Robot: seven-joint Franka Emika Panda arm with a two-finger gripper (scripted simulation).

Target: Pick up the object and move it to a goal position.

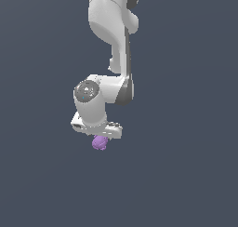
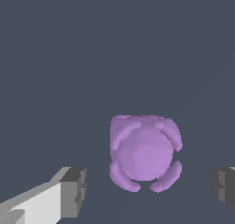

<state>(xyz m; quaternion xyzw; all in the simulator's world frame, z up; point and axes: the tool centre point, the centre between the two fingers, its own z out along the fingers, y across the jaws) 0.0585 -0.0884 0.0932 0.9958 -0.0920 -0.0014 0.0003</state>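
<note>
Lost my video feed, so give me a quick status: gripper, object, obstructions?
Gripper open, fingers either side of the object, not touching. Small light-purple lumpy roundish object between them, directly under the white arm's hand. Nothing else visible in the way.

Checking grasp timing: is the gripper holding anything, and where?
Nothing is held. The gripper has its jaws open, apart from the purple object on either side.

One purple object (image 2: 144, 153), one arm (image 1: 109, 44), two fingers (image 2: 73, 192).
</note>
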